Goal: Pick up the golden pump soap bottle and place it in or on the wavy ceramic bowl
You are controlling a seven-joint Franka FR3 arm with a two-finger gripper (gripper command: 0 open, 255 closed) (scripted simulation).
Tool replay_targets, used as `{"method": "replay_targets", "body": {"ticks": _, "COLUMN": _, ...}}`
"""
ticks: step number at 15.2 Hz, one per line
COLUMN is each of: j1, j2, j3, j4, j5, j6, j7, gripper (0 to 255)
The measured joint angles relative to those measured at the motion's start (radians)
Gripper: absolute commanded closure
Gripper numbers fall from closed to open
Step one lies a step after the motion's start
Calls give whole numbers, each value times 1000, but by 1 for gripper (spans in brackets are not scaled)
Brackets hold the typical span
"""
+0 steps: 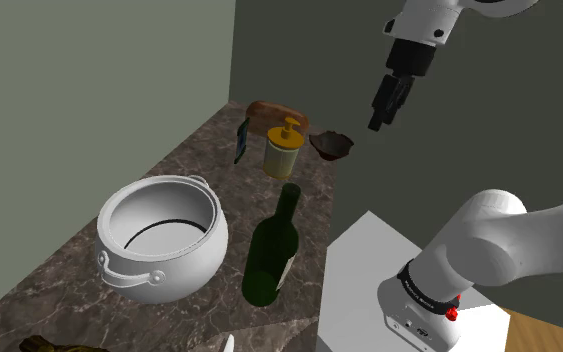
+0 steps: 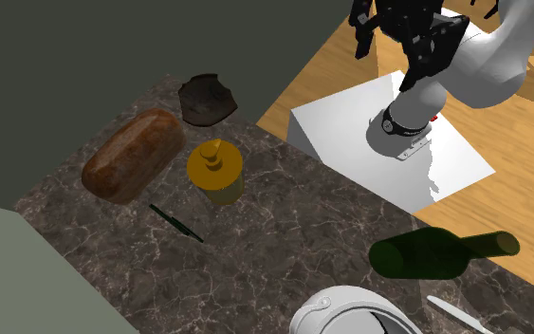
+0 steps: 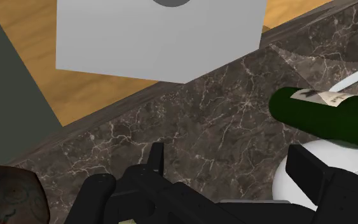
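The golden pump soap bottle (image 1: 284, 150) (image 2: 217, 172) stands upright on the dark marble counter (image 1: 179, 165), near its far end. Just beside it, toward the counter's open edge, sits the wavy bowl (image 1: 331, 146) (image 2: 205, 99) (image 3: 6, 194), dark brown and with nothing in it. My black gripper (image 1: 384, 115) (image 2: 388, 38) (image 3: 209, 191) hangs well above the counter, higher than the bowl and off to the shoulder view's right of it. Its fingers stand apart with nothing between them.
A white two-handled pot (image 1: 159, 235) (image 2: 350, 313) (image 3: 289, 181) and a dark green wine bottle (image 1: 274, 250) (image 2: 440, 251) (image 3: 330, 114) occupy the near counter. A bread loaf (image 1: 274, 112) (image 2: 134, 152) and a thin dark card (image 1: 241, 142) stand by the soap bottle. The white stand (image 1: 389, 270) borders the counter.
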Motion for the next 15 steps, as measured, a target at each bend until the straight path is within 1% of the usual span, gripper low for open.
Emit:
{"method": "replay_targets", "body": {"ticks": 2, "j1": -2, "j2": 17, "j3": -3, "j4": 2, "j5": -4, "j6": 14, "j7": -6, "gripper": 0}}
{"method": "replay_targets", "body": {"ticks": 9, "j1": -12, "j2": 240, "j3": -9, "j4": 54, "j5": -33, "j6": 173, "j7": -33, "gripper": 0}}
{"method": "replay_targets", "body": {"ticks": 13, "j1": -20, "j2": 391, "j3": -19, "j4": 123, "j5": -53, "j6": 249, "j7": -52, "gripper": 0}}
{"method": "replay_targets", "body": {"ticks": 15, "j1": -24, "j2": 482, "j3": -23, "j4": 178, "j5": -61, "j6": 283, "j7": -59, "gripper": 0}}
